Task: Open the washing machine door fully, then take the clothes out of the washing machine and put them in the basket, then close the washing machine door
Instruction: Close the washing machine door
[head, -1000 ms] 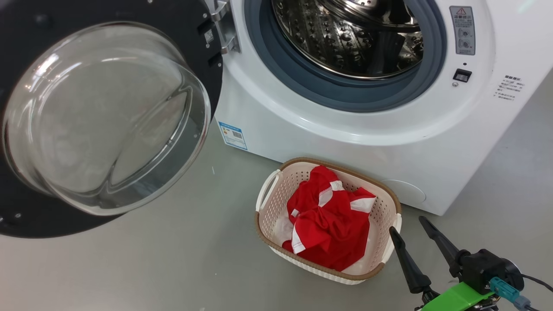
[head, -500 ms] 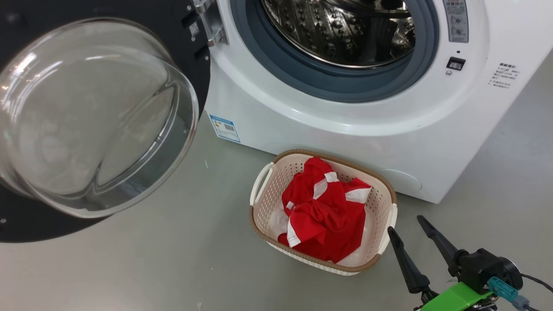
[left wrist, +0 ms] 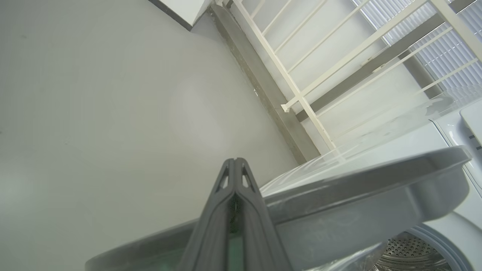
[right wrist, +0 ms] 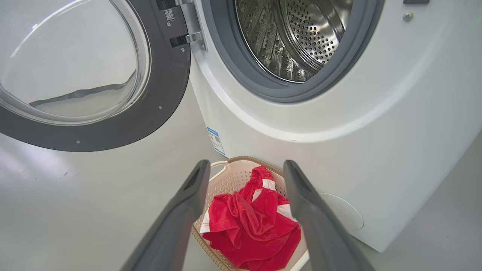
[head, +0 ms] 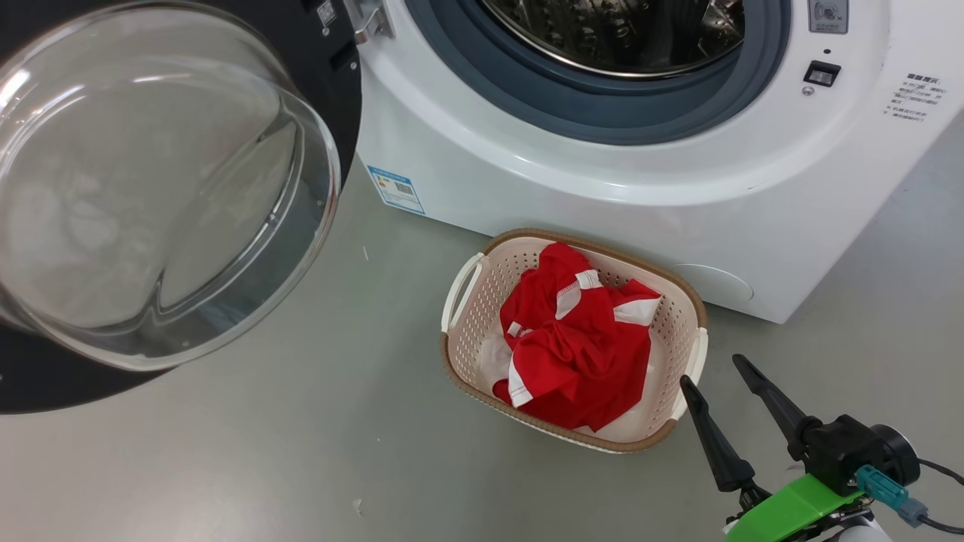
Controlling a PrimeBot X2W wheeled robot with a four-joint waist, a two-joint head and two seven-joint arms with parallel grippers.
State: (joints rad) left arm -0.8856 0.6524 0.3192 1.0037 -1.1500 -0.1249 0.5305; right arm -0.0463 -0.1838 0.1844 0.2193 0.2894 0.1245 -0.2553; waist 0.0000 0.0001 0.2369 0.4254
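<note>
Laundry out: bright red clothes with white trim point(head: 576, 342) heaped in cream perforated plastic basket point(head: 473, 331), just beside big white front-loading washing machine point(head: 602, 196). Round black-rimmed glass-bowl door point(head: 151, 188) hangs wide open. Right gripper point(head: 712, 370) spread, empty, near basket. Left gripper point(left wrist: 234, 162) pinched together on nothing, by door's edge. Risk: fingers point(left wrist: 218, 210) skid off glossy rim point(head: 339, 90) on push, door never latches. Versus earlier: head camera shifted, drum point(head: 617, 38) rides higher; clothes unchanged.

Right gripper point(head: 711, 370): two long, tapered black fingers point(head: 715, 444) on a black housing point(head: 836, 452). Bright green bracket point(head: 791, 508) beneath; teal connector point(head: 877, 485), black cable point(head: 941, 471).
</note>
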